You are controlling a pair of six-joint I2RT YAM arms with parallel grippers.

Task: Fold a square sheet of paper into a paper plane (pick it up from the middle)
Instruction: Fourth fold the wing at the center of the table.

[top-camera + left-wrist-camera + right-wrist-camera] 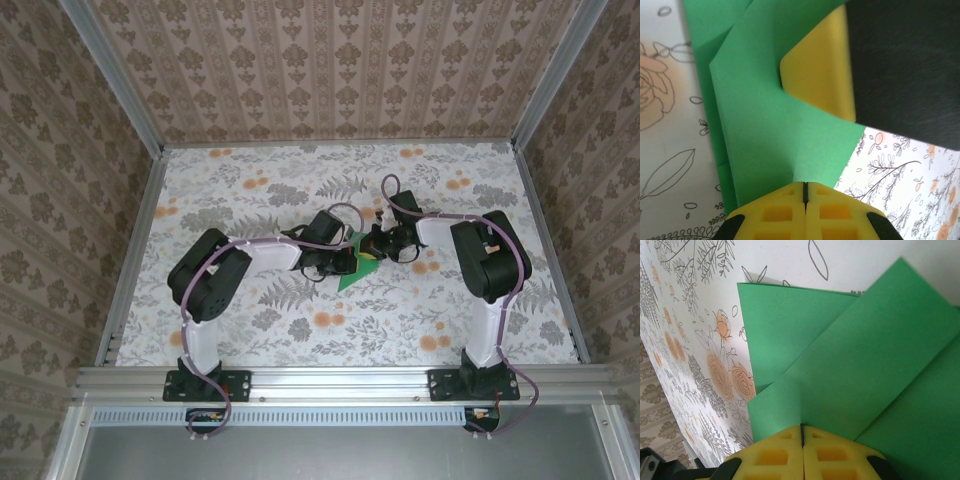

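Note:
The square sheet of paper (350, 277), bright green and partly folded into overlapping flaps, lies at the middle of the table between the two arms. In the left wrist view the paper (765, 125) runs into my left gripper (805, 186). Its yellow jaws are shut, with a ridge of paper pinched at the tips. Just beyond it a yellow finger (817, 75) of the other gripper presses on the same sheet. In the right wrist view my right gripper (802, 429) is shut on an edge of the paper (865, 365), where a crease rises. Both grippers (343, 262) (372, 250) meet over the sheet.
The table (300, 190) carries a floral cloth and is boxed in by patterned walls and aluminium rails (135, 250). Both arm bases sit at the near edge (340, 385). Open cloth lies all round the paper.

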